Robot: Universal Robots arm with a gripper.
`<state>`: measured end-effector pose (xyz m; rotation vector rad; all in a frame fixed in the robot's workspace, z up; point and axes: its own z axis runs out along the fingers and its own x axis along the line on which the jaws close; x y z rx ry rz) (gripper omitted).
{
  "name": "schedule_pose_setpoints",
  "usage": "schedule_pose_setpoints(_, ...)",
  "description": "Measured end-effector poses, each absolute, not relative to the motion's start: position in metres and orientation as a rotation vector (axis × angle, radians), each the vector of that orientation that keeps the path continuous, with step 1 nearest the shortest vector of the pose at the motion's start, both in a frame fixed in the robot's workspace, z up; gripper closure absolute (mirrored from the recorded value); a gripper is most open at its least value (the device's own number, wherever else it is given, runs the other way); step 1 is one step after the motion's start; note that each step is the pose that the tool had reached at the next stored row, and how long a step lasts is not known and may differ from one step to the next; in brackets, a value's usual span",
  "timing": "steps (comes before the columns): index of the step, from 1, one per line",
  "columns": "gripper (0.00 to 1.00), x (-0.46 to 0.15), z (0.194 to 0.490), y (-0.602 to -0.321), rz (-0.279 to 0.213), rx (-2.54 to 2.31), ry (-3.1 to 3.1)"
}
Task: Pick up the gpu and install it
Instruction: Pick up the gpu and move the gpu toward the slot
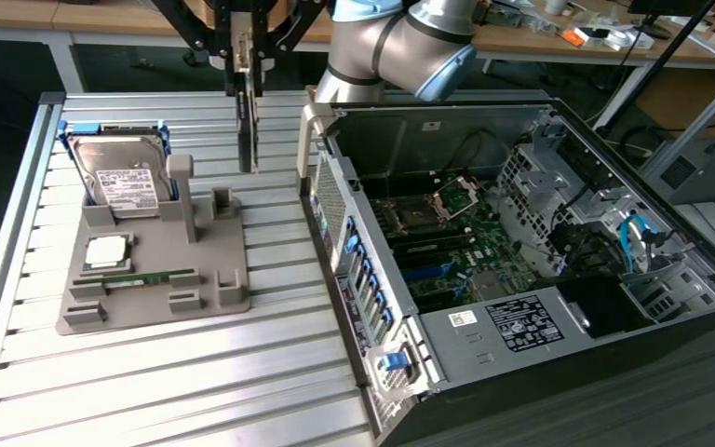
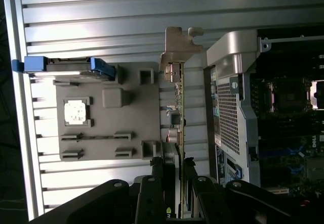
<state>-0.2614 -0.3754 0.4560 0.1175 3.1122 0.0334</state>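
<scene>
A: Where is the gpu [image 1: 247, 126] at this moment?

B: In the air. It hangs on edge from the gripper [image 1: 246, 67] above the slatted table [image 1: 183, 372], between the grey parts holder [image 1: 215, 247] and the open computer case [image 1: 332, 214]. It touches neither.

A: And the jaws?

B: Drawn in on the card's upper end, with 1 finger [image 2: 158, 176] on each flat face, so it is a pinch on a thin board. In the wrist view the card runs edge-on away from the fingers, with its silvery bracket [image 2: 178, 44] at the far end.

A: What worries you?

B: 3 things. The grip sits at 1 end, so I'd judge the long free length could pivot or slide between the jaws if the arm jolts. The case's near wall stands just beside the card, and the bracket could clip that rim on the way over. Inside, cables and metal cages crowd the motherboard [image 1: 457, 237]. A tilted card would miss its slot and bear on the board instead.

A: Can you see the slot?

B: Not surely. The lower motherboard is dark in the exterior view, so I can't tell which slot is free.

A: Is anything on the holder at risk?

B: Little, I think. The hard drive [image 1: 122, 177] stands in its cradle, apart from the card, and the memory stick [image 1: 146, 277] stands on its long edge, farther off.
</scene>
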Motion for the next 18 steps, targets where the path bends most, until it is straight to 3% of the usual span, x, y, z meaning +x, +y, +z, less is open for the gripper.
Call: schedule_pose_setpoints(18, 0.73, -0.2556, 0.456, -0.3763, 0.031, 0.117, 3.112)
